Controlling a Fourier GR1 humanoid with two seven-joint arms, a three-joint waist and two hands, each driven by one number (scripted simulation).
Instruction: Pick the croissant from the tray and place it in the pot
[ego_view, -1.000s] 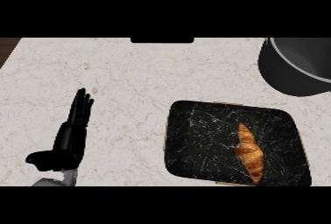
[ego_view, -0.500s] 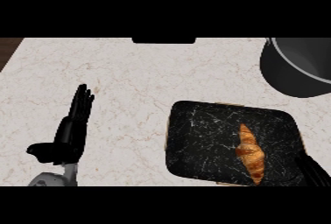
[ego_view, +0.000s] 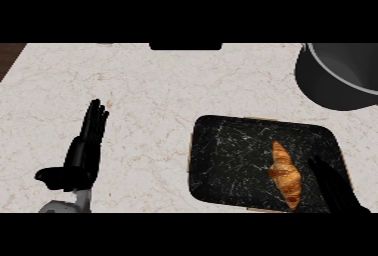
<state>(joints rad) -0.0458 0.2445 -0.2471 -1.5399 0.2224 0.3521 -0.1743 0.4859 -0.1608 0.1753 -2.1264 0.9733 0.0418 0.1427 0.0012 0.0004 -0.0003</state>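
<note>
Croissant (ego_view: 285, 174) lying lengthwise on the right half of a black marbled tray (ego_view: 229, 160), on a pale marble table (ego_view: 162, 90). Dark pot (ego_view: 341, 75) at the upper right corner, well apart from the tray. Left robot hand (ego_view: 81, 155) resting open at lower left, fingers straight; right robot hand (ego_view: 334, 187) over the tray's right edge, just beside the croissant, fingers extended.

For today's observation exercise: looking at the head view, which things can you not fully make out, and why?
- Pot: cut off by the right edge; its inside is too dark to see.
- Right hand: cut off by the lower edge; only its fingers show, dark against the tray beside the croissant.
- Dark object at the counter's far edge: cut off at the top.
</note>
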